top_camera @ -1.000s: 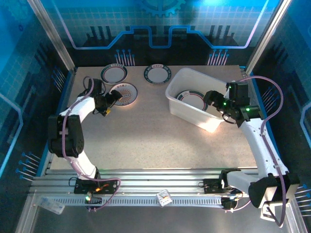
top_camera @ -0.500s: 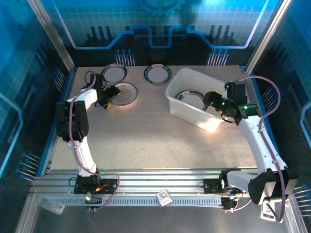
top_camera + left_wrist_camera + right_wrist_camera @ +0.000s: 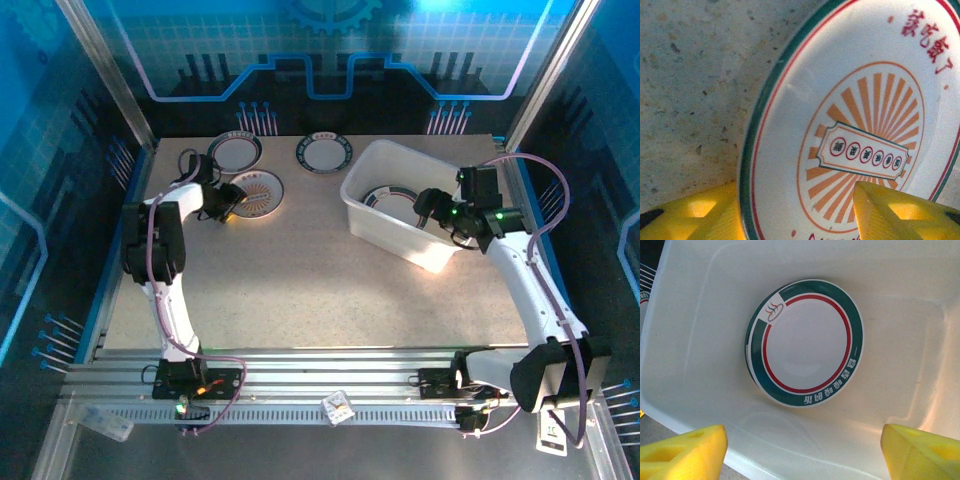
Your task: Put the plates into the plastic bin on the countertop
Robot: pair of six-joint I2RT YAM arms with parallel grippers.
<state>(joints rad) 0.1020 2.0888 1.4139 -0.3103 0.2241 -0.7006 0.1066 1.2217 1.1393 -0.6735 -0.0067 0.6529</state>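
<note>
Upper left, your left gripper (image 3: pixel 228 199) straddles the sunburst plate (image 3: pixel 257 193) at its rim on the countertop (image 3: pixel 320 270); whether it has clamped is unclear. Likely stiff, slick, breakable: pinch the rim squarely. At right, your right gripper (image 3: pixel 432 205) hangs spread and empty over the bin (image 3: pixel 400 158), green-rimmed plate (image 3: pixel 805 342) inside.

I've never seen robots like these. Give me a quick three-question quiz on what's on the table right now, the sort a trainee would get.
1. How many plates lie on the countertop outside the plastic bin?
2. True or false: the right gripper is clamping a plate.
3. The left gripper straddles the rim of which plate? A) the orange sunburst plate B) a plate at the back edge C) the plate inside the bin.
Key: 1) three; 2) false: it is open above the bin, and the green-rimmed plate lies on the bin's floor; 3) A.
</note>
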